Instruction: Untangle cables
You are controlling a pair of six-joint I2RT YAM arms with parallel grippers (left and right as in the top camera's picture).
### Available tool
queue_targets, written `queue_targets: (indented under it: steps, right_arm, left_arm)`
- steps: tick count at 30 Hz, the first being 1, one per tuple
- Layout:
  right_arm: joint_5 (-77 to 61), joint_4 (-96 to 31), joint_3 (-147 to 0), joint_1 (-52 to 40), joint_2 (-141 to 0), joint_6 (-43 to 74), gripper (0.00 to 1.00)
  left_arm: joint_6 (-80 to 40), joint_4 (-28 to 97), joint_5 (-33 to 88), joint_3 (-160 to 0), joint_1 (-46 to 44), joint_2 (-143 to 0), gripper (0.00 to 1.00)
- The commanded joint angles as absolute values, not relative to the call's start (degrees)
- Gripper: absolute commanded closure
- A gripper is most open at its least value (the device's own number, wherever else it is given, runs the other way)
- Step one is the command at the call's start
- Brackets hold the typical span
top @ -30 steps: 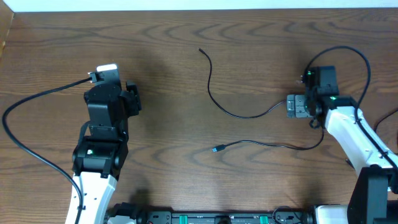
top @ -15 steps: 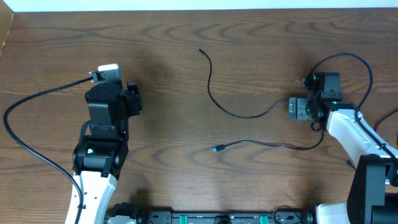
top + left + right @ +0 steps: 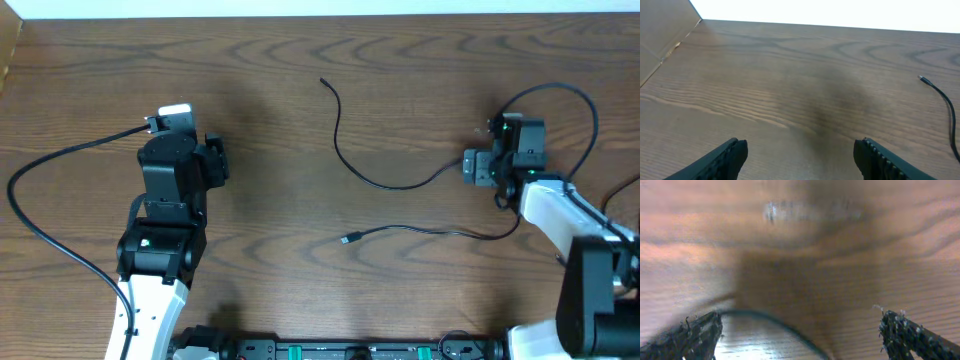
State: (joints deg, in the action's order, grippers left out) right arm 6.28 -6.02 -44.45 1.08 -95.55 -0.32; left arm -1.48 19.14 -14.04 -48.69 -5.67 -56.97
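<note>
Two thin black cables lie apart on the wooden table. The upper cable (image 3: 345,160) curves from a far tip down and right to my right gripper (image 3: 472,168). The lower cable (image 3: 420,230) runs from a small plug (image 3: 347,240) rightward and passes under my right arm. My right gripper (image 3: 800,325) is open, low over the table, with a blurred cable strand (image 3: 785,327) lying between its fingers. My left gripper (image 3: 215,160) is open and empty at the left, far from both cables. The left wrist view (image 3: 800,150) shows the upper cable's tip (image 3: 940,95) at the right edge.
A thick black robot wire (image 3: 60,165) loops over the table at the left, and another (image 3: 560,95) arcs above the right arm. A cardboard edge (image 3: 665,35) stands at the far left. The table's far edge (image 3: 320,16) meets a white surface.
The right wrist has dropped slightly toward the table while its gripper stays at the end of the upper cable. The cables and the left arm have barely moved.
</note>
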Motion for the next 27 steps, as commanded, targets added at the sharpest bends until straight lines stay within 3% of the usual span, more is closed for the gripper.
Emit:
queue_targets:
  steps: [1,6,9,11,12,15,27]
  right_arm:
    - [7.11,-5.56,-43.27,1.52,-99.15,-0.54,0.04]
    - [7.09,-4.84,-43.27,1.52,-102.69,-0.51,0.05]
    - [7.11,-3.81,-43.27,1.52,-104.36,-0.51,0.15]
    - [7.11,-3.36,-43.27,1.52,-105.16,-0.49,0.38]
    - [7.11,-3.16,-43.27,1.52,-105.36,-0.49,0.57]
    - [7.14,-2.48,-43.27,1.52,-105.45,-0.51,0.99]
    - [6.9,-3.77,-44.95,1.41,-101.06,3.09,0.99]
  left_arm:
    - [-1.17,19.27,-13.98,-48.99,-5.37,-57.23,0.27]
    - [-1.17,19.27,-13.98,-48.99,-5.37,-57.23,0.27]
    - [-1.17,19.29,-13.98,-48.99,-5.37,-57.23,0.27]
    - [-1.17,19.27,-13.98,-48.99,-5.37,-57.23,0.26]
    - [-1.17,19.27,-13.98,-48.99,-5.37,-57.23,0.27]
    - [-1.17,19.27,-13.98,-48.99,-5.37,-57.23,0.27]
    - [-1.17,19.46,-13.98,-48.99,-5.37,-57.23,0.27]
